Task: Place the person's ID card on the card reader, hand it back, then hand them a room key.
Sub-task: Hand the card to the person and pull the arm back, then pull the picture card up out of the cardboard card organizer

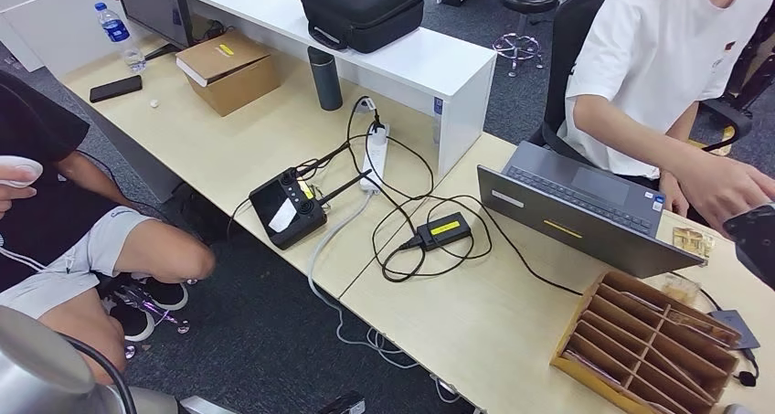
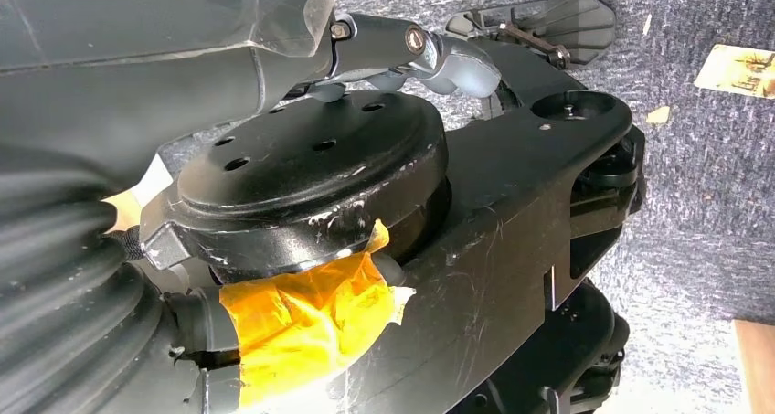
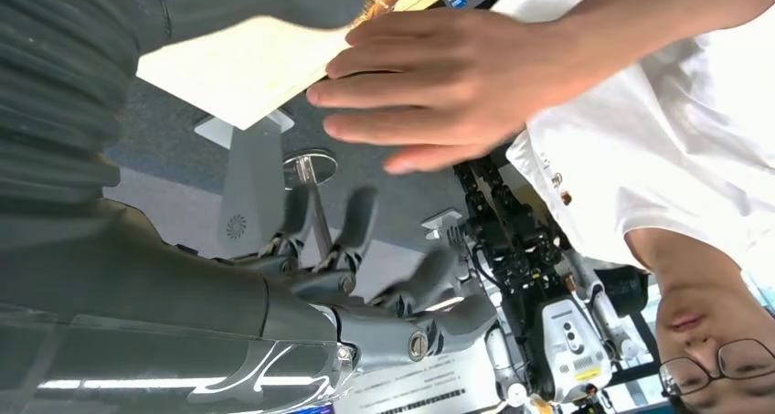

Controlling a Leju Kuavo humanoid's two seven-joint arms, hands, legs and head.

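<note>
Right wrist view: right hand (image 3: 366,277) empty, fingers spread, below person's hand (image 3: 439,85). Risk: collision or fumbled handover; no card in right hand.

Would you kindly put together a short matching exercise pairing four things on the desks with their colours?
Things:
1. laptop
2. divided organiser box
3. power strip
4. carry case

Colours:
A. black
B. white
C. grey
D. brown

Pairs: 1-C, 2-D, 3-B, 4-A
</note>
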